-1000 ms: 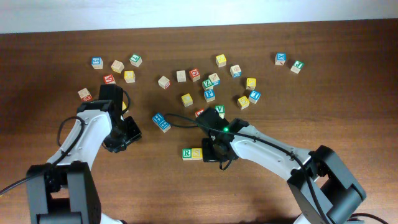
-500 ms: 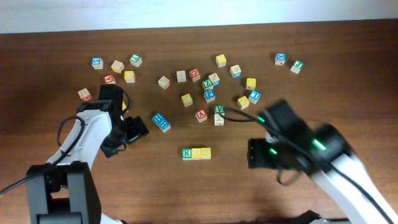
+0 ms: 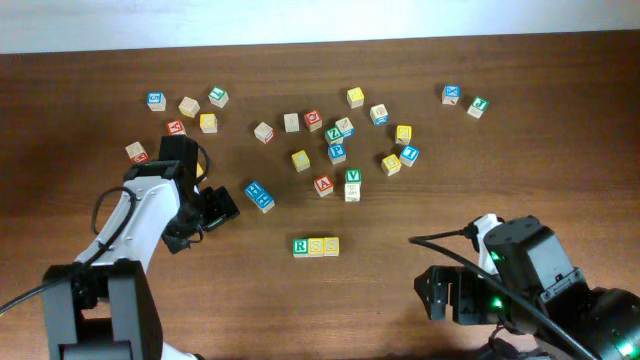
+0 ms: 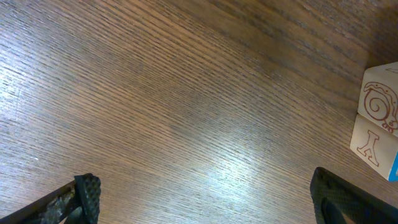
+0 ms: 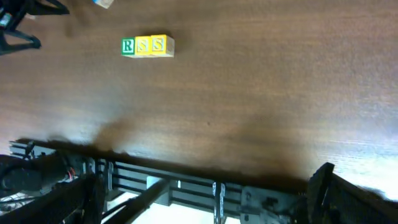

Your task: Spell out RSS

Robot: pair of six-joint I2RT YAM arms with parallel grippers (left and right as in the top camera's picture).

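RSS (image 3: 316, 246) is laid out as three touching cubes in one row, its long axis running left to right across the table (image 3: 420, 215), with R at the left end. The row is found well apart from the right gripper (image 3: 441, 294), which is spread wide and empty. The left gripper (image 3: 222, 206), likewise wide and empty, is nearer. A second earlier the right gripper was closed at the row's right end; now it is withdrawn.
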